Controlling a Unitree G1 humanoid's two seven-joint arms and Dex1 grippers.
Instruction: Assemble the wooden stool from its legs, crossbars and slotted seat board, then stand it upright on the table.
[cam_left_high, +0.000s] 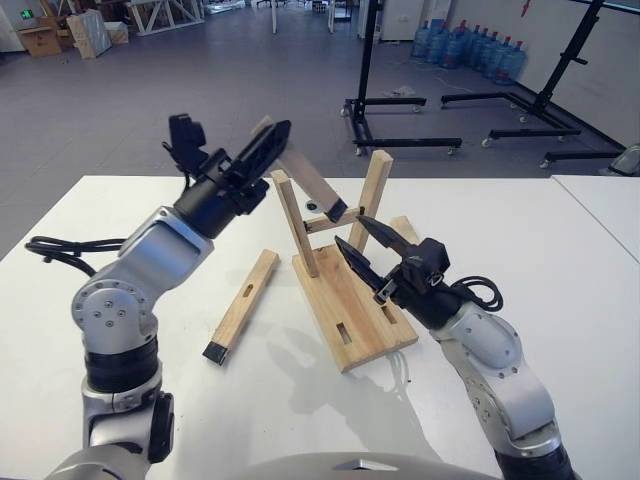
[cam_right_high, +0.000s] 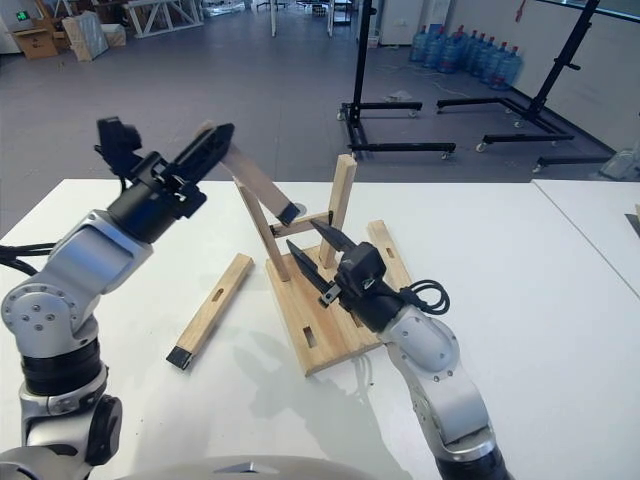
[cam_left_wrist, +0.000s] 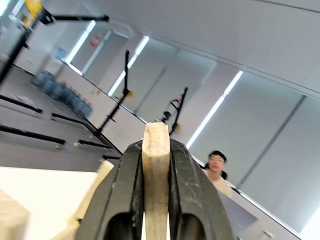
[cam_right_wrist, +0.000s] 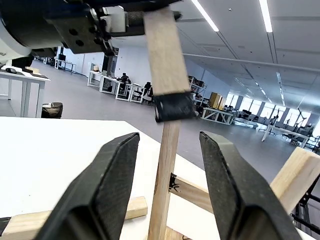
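First, surface: smooth white table (cam_left_high: 520, 230), flat and matte.
Room: grey polished floor (cam_left_high: 200, 90), black wheeled stands (cam_left_high: 400, 110), blue water bottles (cam_left_high: 470, 45) by the far wall.
Seat board (cam_left_high: 355, 310): pale wood, rectangular, slotted, lying flat on the table.
Upright legs (cam_left_high: 297, 225): two square sticks standing in the board, with a thin crossbar (cam_left_high: 325, 222) between them.
Loose leg (cam_left_high: 243, 305): lying left of the board, slotted, with one black end.
Left gripper (cam_left_high: 275, 135): clenched on a black-tipped crossbar (cam_left_high: 310, 180), which slants down towards the uprights.
Right gripper (cam_left_high: 351, 232): grainy black fingers (cam_right_wrist: 225, 190) spread, grasping nothing, over the board.
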